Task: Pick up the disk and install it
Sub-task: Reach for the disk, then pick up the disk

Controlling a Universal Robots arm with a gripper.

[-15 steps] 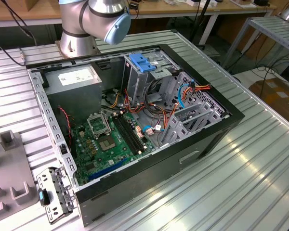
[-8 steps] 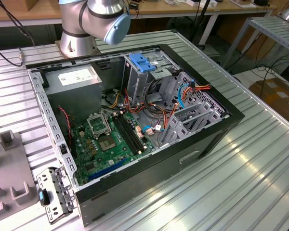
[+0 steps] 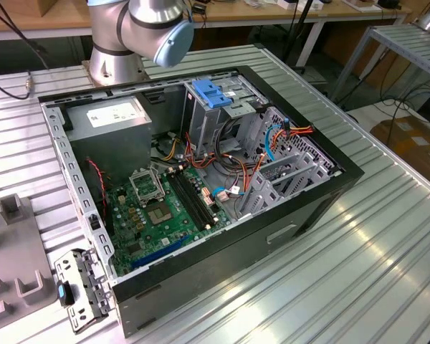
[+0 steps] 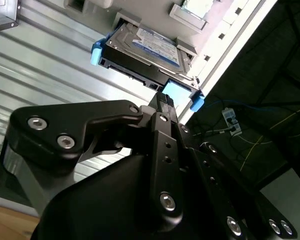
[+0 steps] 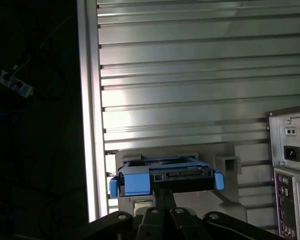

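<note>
- Sitting at the exterior view's left edge is a grey slotted fixture [image 3: 14, 244], lying on the ribbed aluminium table [image 3: 344, 287].
- Hanging open just beside it, at the case's near corner, is a small metal slot bracket [image 3: 82, 287].
- Taking up the middle is the open computer case [image 3: 287, 222], lying on its side. The grey power-supply box [image 3: 111, 125] is sitting in its far left corner, and the green motherboard [image 3: 154, 215] is lying nearer the front.
- Rising behind the case is the arm [image 3: 150, 25], its blue-capped joint hanging over the far wall.
- Further right inside, a grey drive cage with a blue latch on top is standing up. Orange and red cables [image 3: 254, 168] are trailing across the grey metal bays [image 3: 287, 172] beside it, crowding that end.
- In both wrist views the disk [image 4: 145, 47] [image 5: 182, 176] is lying outside the case, label face showing in the second. It is sitting in a pale grey holder [image 4: 155, 15] [image 5: 225, 165] near the table's edge, with blue rails [image 4: 96, 52] along its sides. The case's rear panel [image 5: 292, 170] is standing nearby.
- The gripper [image 4: 164, 99] [image 5: 163, 192] is hovering close against the disk's near end. It is closed, but I cannot tell whether it is touching.
</note>
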